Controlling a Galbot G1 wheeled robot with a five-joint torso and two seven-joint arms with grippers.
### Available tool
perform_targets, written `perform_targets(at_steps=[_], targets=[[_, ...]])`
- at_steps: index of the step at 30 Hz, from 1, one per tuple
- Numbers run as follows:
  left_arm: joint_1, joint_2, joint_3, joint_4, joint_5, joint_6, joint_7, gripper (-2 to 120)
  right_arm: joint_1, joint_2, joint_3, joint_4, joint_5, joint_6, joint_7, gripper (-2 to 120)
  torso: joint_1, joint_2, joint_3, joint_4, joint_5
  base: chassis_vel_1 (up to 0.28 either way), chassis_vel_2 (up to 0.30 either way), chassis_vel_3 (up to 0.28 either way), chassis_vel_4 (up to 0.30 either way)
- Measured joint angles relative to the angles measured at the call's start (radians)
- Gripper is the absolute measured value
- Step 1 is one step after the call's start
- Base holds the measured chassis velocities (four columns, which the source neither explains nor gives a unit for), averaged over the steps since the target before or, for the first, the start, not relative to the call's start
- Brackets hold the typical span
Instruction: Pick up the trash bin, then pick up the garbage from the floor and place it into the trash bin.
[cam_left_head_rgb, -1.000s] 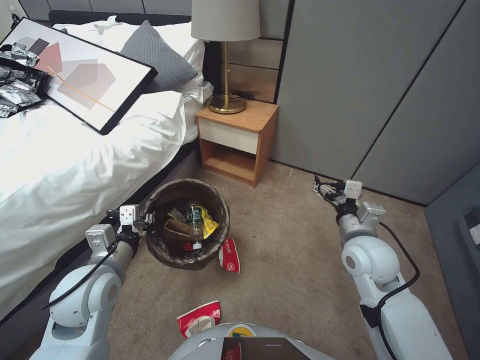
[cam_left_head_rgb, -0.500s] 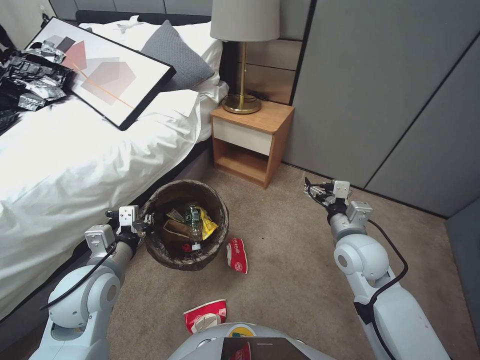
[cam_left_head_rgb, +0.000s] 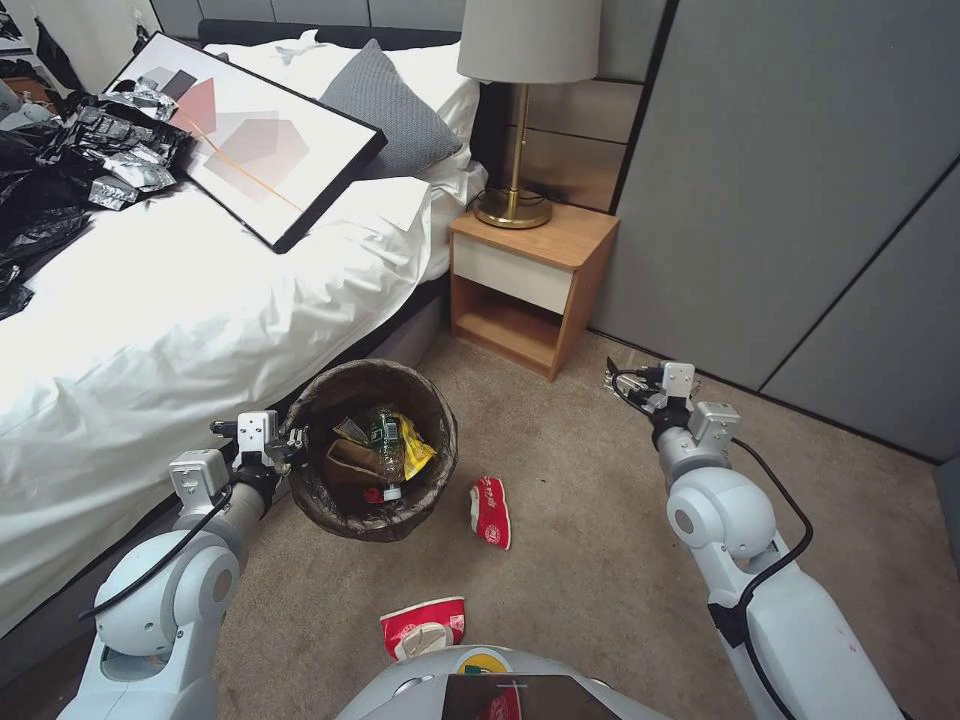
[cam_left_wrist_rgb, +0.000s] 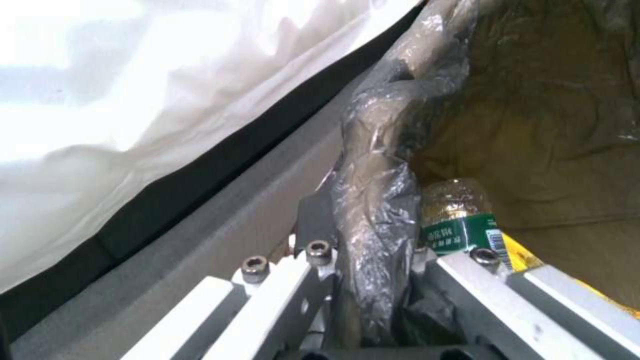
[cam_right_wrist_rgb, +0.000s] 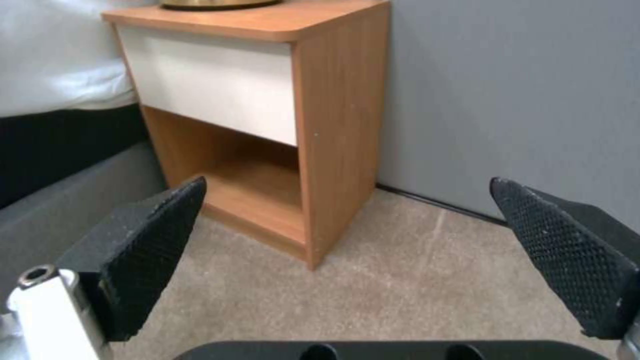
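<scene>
Trash bin (cam_left_head_rgb: 372, 450) rim sits clamped in your left gripper (cam_left_head_rgb: 290, 441); keep it level while the wide-open right gripper (cam_right_wrist_rgb: 347, 250) lowers toward the crushed red bowl (cam_left_head_rgb: 491, 510).

Not much writing can be read here. The bottle (cam_left_wrist_rgb: 460, 220) inside the trash bin (cam_left_head_rgb: 372, 450) has a green label (cam_left_wrist_rgb: 459, 236) with small white marks on it. They look like letters, but they are too blurry to read. Beside them is a white patch with thin dark lines, like a barcode (cam_left_wrist_rgb: 495, 241). The crushed red paper bowl (cam_left_head_rgb: 491, 510) on the carpet has white marks on its side, too small to read. The second red bowl (cam_left_head_rgb: 424, 626), close to the robot, also has white printing that cannot be made out. No numbers or signs can be read.
</scene>
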Motion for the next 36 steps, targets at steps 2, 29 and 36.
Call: perform_targets(at_steps=[2, 29, 36], targets=[[0.000, 0.000, -0.001, 0.001, 0.000, 0.000, 0.000, 0, 0.001, -0.001, -0.002, -0.001, 0.000, -0.001, 0.000, 100, 0.000, 0.000, 0.000, -0.0001, 0.0000, 0.000, 0.000, 0.000, 0.000], [-0.003, -0.007, -0.006, 0.020, 0.015, 0.000, 0.004, 0, -0.029, 0.011, -0.047, -0.002, -0.036, 0.002, 0.016, 100, 0.000, 0.000, 0.000, -0.0002, 0.0000, 0.013, 0.012, 0.009, 0.009], [-0.003, -0.009, -0.001, 0.022, 0.024, 0.000, 0.006, 0, 0.111, -0.053, -0.159, -0.027, 0.176, -0.235, 0.088, 100, 0.000, 0.000, 0.000, 0.0004, -0.0002, 0.000, 0.000, 0.000, 0.000]])
